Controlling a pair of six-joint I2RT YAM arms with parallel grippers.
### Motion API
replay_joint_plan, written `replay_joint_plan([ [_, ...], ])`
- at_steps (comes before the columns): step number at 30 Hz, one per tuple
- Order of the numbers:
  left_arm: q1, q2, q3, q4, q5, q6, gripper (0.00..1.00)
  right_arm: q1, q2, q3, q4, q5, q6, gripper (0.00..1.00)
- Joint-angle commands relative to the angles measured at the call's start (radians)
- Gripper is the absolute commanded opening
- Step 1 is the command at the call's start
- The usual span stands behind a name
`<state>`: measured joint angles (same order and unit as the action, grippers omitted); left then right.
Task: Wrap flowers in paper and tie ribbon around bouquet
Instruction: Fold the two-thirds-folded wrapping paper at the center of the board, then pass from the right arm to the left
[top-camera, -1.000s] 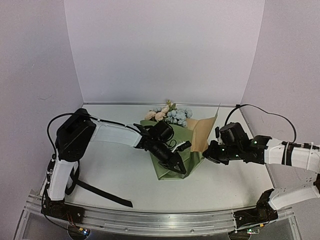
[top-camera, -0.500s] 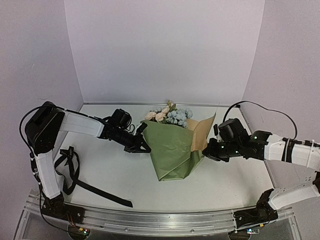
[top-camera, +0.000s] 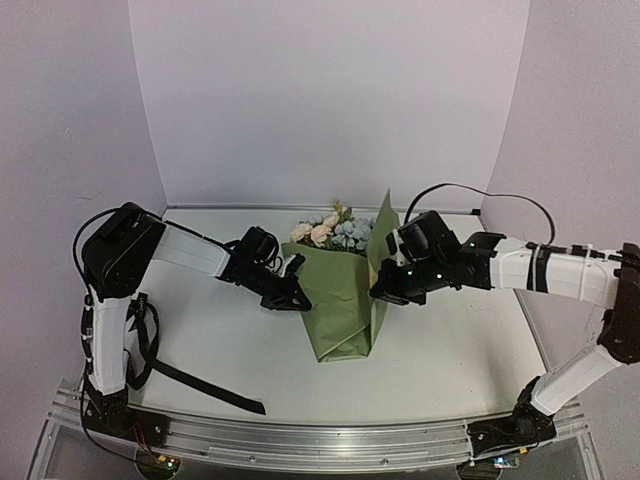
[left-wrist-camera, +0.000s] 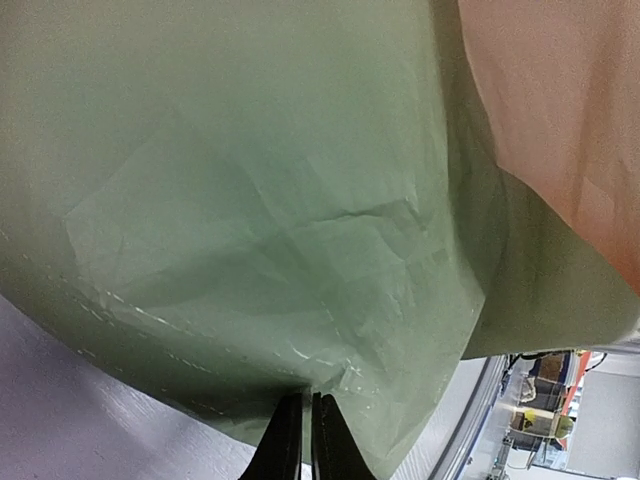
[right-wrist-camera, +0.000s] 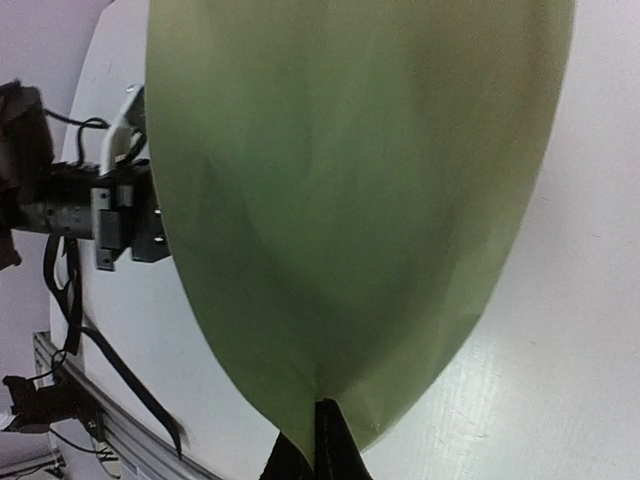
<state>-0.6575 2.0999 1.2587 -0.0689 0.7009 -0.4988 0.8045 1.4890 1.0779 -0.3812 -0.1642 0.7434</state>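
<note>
The olive-green paper (top-camera: 340, 300) lies folded over the flowers (top-camera: 335, 229), whose pale blue, cream and peach blooms show at its far end. At the paper's left edge, my left gripper (top-camera: 297, 297) is shut on the paper (left-wrist-camera: 280, 200), its tips (left-wrist-camera: 301, 425) pinching the rim; the tan side (left-wrist-camera: 560, 120) shows at upper right. My right gripper (top-camera: 377, 293) is shut on the right flap (top-camera: 383, 232), which it holds upright. In the right wrist view the paper (right-wrist-camera: 350, 180) rises from the shut tips (right-wrist-camera: 320, 425). The black ribbon (top-camera: 200, 385) lies at the front left.
White walls close in the back and both sides. A metal rail (top-camera: 320, 440) runs along the near edge. The ribbon (right-wrist-camera: 120, 370) trails toward that rail, and the left arm's wrist (right-wrist-camera: 120, 215) sits just left of the paper.
My right gripper has swung left, lifting the right flap from lying open to standing upright. My left arm pulled off the paper's top to its left edge and shut there.
</note>
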Motion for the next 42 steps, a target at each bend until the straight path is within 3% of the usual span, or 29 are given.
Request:
replay_joint_plan([
  [1,0.001,0.031,0.050,0.015,0.008,0.005,0.07,0.021,0.140,0.131,0.016,-0.160,-0.038,0.00],
  [8,0.002,0.020,0.055,0.022,0.032,-0.006,0.08,0.022,0.322,0.209,0.038,-0.259,-0.050,0.00],
  [17,0.021,-0.088,-0.017,0.081,0.026,-0.086,0.11,0.021,0.433,0.241,0.045,-0.263,-0.055,0.00],
  [22,0.062,-0.202,-0.134,0.205,0.010,-0.182,0.25,0.024,0.456,0.250,0.045,-0.265,-0.056,0.00],
  [25,0.070,-0.236,-0.157,0.255,0.005,-0.218,0.41,0.028,0.464,0.260,0.045,-0.259,-0.059,0.00],
  [31,0.076,-0.210,-0.083,0.219,-0.023,-0.215,0.67,0.034,0.475,0.276,0.035,-0.252,-0.070,0.00],
  [37,0.075,-0.122,0.022,0.121,-0.070,-0.145,0.70,0.043,0.480,0.291,-0.001,-0.230,-0.097,0.00],
  [42,0.076,-0.075,0.069,0.091,-0.067,-0.100,0.64,0.049,0.491,0.298,-0.028,-0.227,-0.129,0.00],
])
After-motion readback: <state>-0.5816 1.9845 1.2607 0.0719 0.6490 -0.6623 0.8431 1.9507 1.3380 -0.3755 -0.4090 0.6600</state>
